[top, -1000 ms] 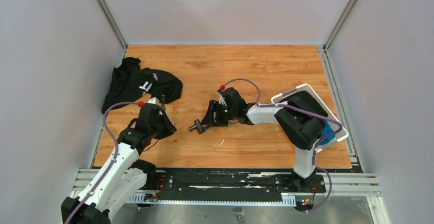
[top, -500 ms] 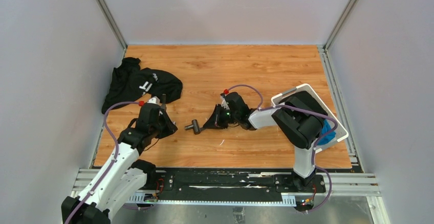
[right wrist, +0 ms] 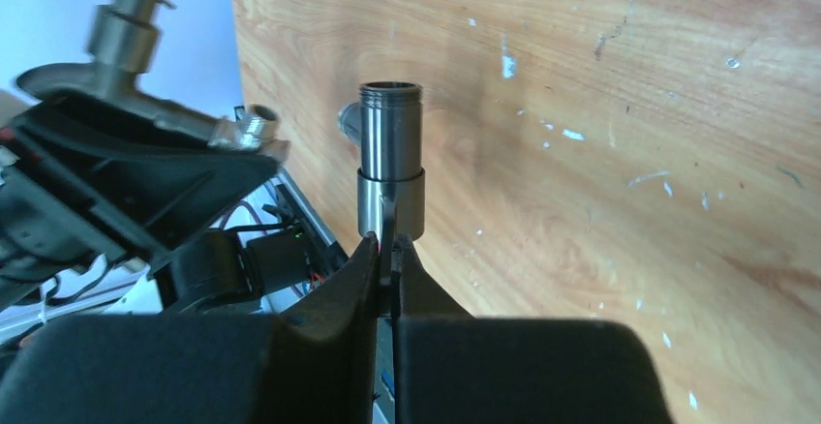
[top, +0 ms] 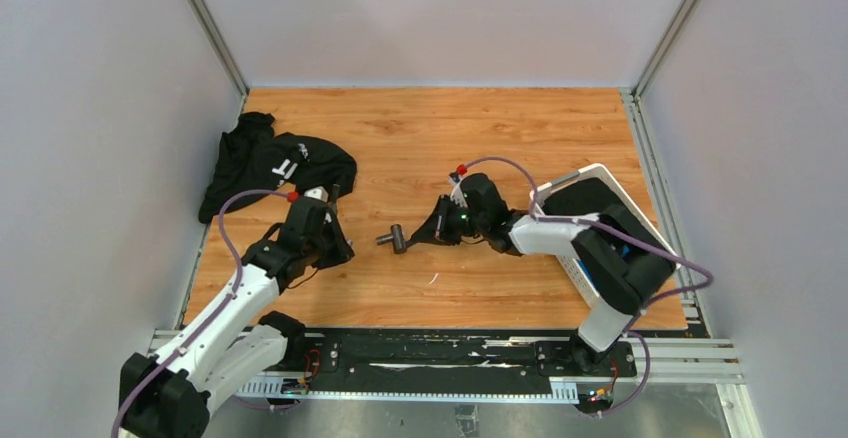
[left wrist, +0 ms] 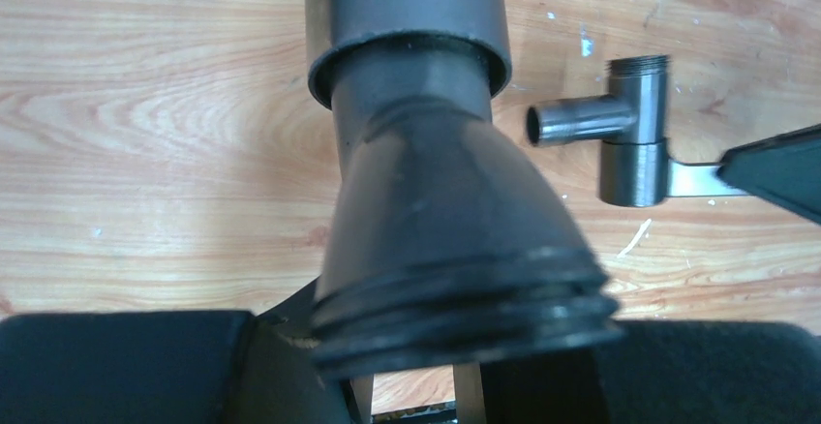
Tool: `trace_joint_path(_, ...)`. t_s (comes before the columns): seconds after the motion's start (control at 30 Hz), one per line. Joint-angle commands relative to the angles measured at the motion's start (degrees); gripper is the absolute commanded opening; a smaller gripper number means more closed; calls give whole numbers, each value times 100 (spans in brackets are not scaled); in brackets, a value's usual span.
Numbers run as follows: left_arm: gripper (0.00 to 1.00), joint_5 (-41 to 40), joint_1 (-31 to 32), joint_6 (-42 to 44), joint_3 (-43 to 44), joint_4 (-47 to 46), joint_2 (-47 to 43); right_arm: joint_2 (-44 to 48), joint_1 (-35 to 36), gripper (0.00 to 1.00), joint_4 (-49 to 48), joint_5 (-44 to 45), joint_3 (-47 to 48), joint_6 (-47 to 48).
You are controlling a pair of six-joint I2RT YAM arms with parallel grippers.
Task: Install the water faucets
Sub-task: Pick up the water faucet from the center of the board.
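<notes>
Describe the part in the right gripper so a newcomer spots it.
Near the middle of the wooden tabletop, the right gripper pinches a small dark-grey tee fitting by its thin flat tab. Unlike the bulkier flared faucet body in the left gripper, it has a threaded end and side stub.

place: robot lab test cell, not a home or a shop
enclosure: plain grey panels (top: 440, 18) left, far and right; aluminium profile posts (top: 205, 23) at the far corners
bench: wood-grain tabletop (top: 480, 128), scuffed, boxed in by the panels
rig: left arm (top: 235, 303) and right arm (top: 600, 258) bolted to slotted rail (top: 700, 358) at near edge, purple cables (top: 225, 223) exposed
props: faucet piece (top: 395, 239), black garment (top: 275, 163), white basket (top: 570, 178), unrelated items sharing one table
</notes>
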State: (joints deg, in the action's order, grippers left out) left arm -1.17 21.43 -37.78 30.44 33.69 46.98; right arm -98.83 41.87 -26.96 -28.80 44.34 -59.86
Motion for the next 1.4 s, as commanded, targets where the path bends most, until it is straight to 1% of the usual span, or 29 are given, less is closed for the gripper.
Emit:
trace_joint_path(0.0,0,-356,541,146,382,-648,407,1103,-156,0,1404,482,125,963)
trace_joint_path(0.17,0,-1229,1476,128,711,-915,1464,2363,-160,0,3840,2008,545,2146)
trace_joint_path(0.27,0,-1530,1788,58,846,-1127,1980,2879,-153,0,4772,2938,661,2623)
trace_joint_path(0.33,0,-1565,1911,12,789,-1447,2191,3181,-161,0,5087,3448,596,2728)
trace_joint_path(0.43,0,-1415,1977,-49,602,-1959,2349,3630,-165,0,5194,3914,358,2745)
trace_joint_path(0.5,0,-1404,1987,-62,572,-2033,2519,3890,-163,0,5192,4141,197,2732)
trace_joint_path(0.63,0,-1258,1988,37,995,-1609,3132,4097,-170,0,5192,4247,20,2752)
trace_joint_path(0.7,0,-1171,1988,39,1101,-1639,3400,4076,-170,0,5192,4238,-10,2739)
trace_joint_path(0.8,0,-1226,1988,-26,1142,-1678,3503,4077,-170,0,5192,4190,-39,2708)
trace_joint_path(0.87,0,-1449,2011,-32,976,-1952,3398,4109,-170,0,5192,4202,-64,2689)
trace_joint_path(1.0,0,-1879,2049,106,154,-3241,3127,4143,-174,0,5183,4220,-66,2728)
trace_joint_path(1.2,0,-1924,2113,393,-201,-3960,3169,4135,-179,0,5183,4187,-87,2676)
trace_joint_path(1.37,0,-2366,2199,717,-351,-4170,3144,4127,-179,0,5140,4122,-114,2613)
